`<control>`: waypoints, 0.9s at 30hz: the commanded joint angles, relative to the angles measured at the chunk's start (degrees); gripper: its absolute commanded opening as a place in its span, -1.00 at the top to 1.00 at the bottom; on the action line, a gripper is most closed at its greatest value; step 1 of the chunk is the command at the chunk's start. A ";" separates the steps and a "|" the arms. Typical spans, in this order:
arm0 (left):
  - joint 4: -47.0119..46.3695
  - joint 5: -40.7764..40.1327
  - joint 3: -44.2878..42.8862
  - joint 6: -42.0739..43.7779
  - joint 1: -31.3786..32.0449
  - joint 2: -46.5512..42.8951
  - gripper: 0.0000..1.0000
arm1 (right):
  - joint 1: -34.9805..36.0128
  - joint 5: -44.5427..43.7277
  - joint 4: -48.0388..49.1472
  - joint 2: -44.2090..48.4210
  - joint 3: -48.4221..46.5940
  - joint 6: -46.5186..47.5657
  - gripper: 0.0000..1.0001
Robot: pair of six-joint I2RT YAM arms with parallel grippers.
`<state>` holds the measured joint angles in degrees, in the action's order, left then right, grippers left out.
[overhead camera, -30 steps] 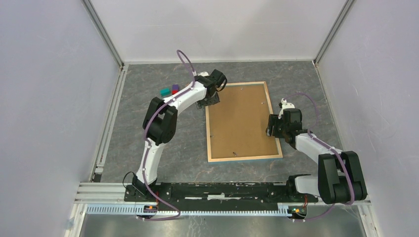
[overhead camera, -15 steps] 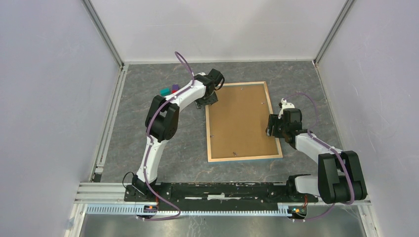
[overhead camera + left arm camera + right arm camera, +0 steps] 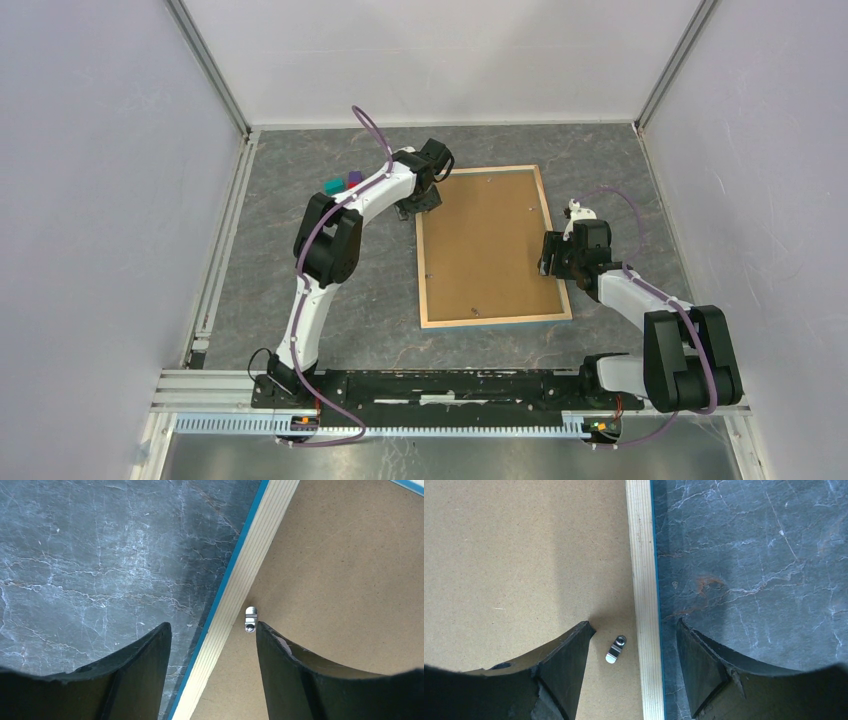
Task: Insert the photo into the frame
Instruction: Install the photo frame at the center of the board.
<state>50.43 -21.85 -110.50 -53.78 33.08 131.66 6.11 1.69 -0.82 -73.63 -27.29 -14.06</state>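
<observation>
- Change from one second ago: the left arm's elbow has shifted slightly toward the far-right; its purple cable arcs a little lower. The right arm and the frame (image 3: 421, 270) are unchanged.
- The frame lies face-down and flat on the table (image 3: 300, 250), right of centre, long side running near to far.
- Frame rail: pale wood with straight grain, with a thin light-blue edge on the outer side.
- Backing board (image 3: 490, 245): plain brown fibreboard with a matte, fine-speckled surface, filling the frame's back opening.
- Left gripper (image 3: 212, 626): jaws apart, holding nothing, straddling the left rail near the far corner. One black finger is over the table, the other over the board beside a small metal turn clip (image 3: 250, 619).
- Right gripper (image 3: 634, 624): jaws apart, holding nothing, straddling the right rail. A second metal clip (image 3: 615, 649) lies between its fingers.
- Table surface: dark grey with white marble veining.
- A teal block (image 3: 332, 186) and a purple block (image 3: 352, 180) sit beside the left forearm.
</observation>
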 commanded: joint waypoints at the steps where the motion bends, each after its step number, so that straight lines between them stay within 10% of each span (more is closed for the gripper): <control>1: -1.22 -0.04 -1.31 -2.54 -0.37 1.18 -0.36 | -0.01 0.32 -1.08 -1.29 0.31 0.97 -0.40; 11: -1.21 1.58 0.07 -3.26 -1.00 1.70 -0.11 | -0.03 0.50 -1.42 -1.35 0.22 0.97 -0.40; 27: -1.94 3.10 -1.79 -2.79 -1.64 2.46 -0.42 | 0.01 0.59 -1.72 -1.26 0.12 1.21 -0.40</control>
<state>49.80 -19.81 -110.43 -54.15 32.25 132.07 6.11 2.15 -0.45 -73.89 -27.29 -14.04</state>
